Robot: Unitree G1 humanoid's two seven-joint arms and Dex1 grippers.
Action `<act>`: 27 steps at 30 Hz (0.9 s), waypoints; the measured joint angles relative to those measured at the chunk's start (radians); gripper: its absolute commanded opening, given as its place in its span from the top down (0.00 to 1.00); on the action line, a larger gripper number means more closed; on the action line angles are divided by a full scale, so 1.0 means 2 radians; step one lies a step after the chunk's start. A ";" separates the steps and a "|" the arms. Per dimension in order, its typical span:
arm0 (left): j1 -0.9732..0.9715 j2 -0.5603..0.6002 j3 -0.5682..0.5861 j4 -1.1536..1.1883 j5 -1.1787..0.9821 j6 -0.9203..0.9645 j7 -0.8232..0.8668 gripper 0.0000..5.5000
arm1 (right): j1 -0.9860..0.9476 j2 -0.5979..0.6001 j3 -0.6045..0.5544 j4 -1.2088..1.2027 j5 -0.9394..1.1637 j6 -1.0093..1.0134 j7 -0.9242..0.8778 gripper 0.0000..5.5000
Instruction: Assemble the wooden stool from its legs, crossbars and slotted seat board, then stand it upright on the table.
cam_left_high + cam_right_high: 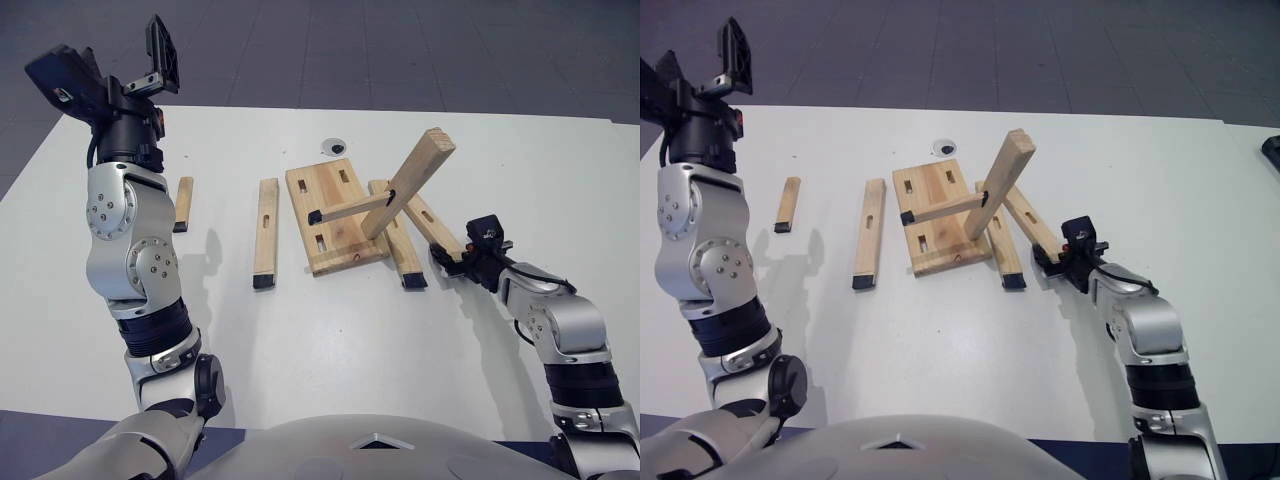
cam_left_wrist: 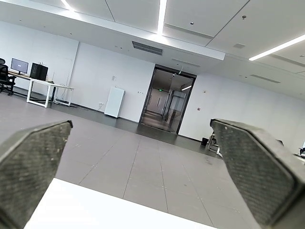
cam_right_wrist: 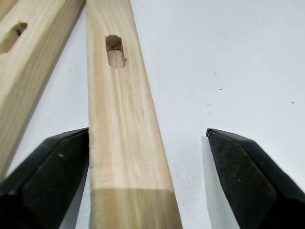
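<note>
— Where's the right gripper [image 3: 145, 143]?
— Low on the table [image 1: 330, 350], jaws wide around the near end of a leg [image 3: 121, 119]; one pad seems to touch it.
— The left gripper [image 2: 140, 126]?
— Raised high, spread wide, empty. The seat [image 1: 345, 240] lies flat mid-table.

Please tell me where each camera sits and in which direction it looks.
Left eye view: on the head, looking forward and down at the table; the left arm and right arm show.
Right eye view: beside it, same scene; both share the seat board.
Left wrist view: on the raised left arm, facing the room's door between the fingers of the open left gripper.
Right wrist view: low over the table, looking along a wooden leg between the fingers of the open right gripper.
</note>
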 measured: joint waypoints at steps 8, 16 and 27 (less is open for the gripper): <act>-0.005 0.009 -0.002 0.014 0.009 0.020 0.006 0.02 | -0.039 0.000 0.019 -0.012 0.003 0.079 0.026 0.58; -0.009 0.010 -0.004 0.043 0.023 0.056 0.023 0.02 | -0.060 0.025 -0.011 0.003 0.007 0.114 0.025 0.62; -0.014 0.024 0.121 0.030 -0.174 0.158 0.012 0.02 | -0.212 0.039 -0.195 -0.054 0.087 -0.088 0.049 0.62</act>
